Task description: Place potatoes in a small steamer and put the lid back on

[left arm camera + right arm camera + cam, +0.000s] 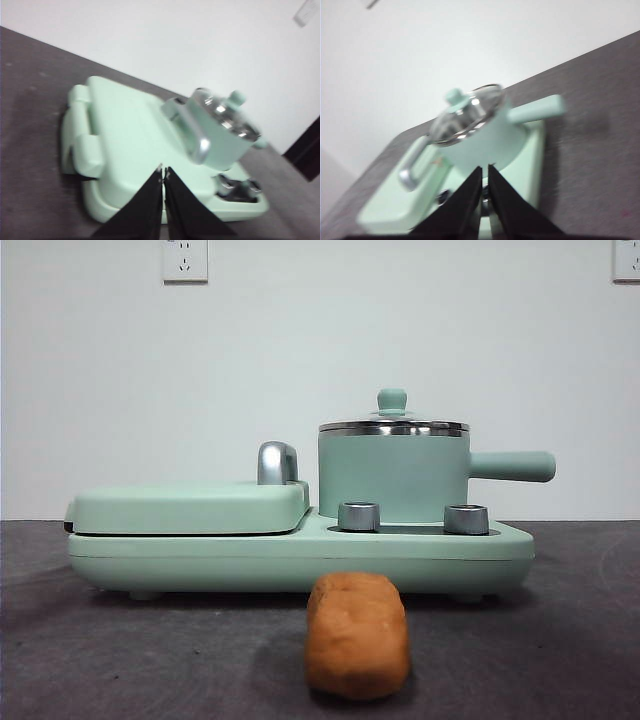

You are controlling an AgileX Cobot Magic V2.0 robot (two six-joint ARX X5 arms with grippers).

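Observation:
An orange-brown potato (pixel 357 634) lies on the dark table in front of the appliance. The small mint-green steamer (pixel 393 475) stands on the right half of the cooker base, its side handle (pixel 512 466) pointing right. The glass lid (pixel 393 424) with its green knob sits on the steamer. The steamer (pixel 220 137) and lid (pixel 231 114) also show in the left wrist view, beyond my left gripper (pixel 163 172), which is shut and empty, short of the griddle side. My right gripper (pixel 484 172) is shut and empty, hanging short of the steamer (pixel 487 140) and lid (pixel 465 117). Neither gripper shows in the front view.
The mint-green cooker base (pixel 300 555) carries a flat hinged griddle cover (pixel 190 505) with a chrome handle (pixel 277 462) on its left half. Two steel knobs (pixel 359 516) sit on the front of the base. A white wall stands behind the table.

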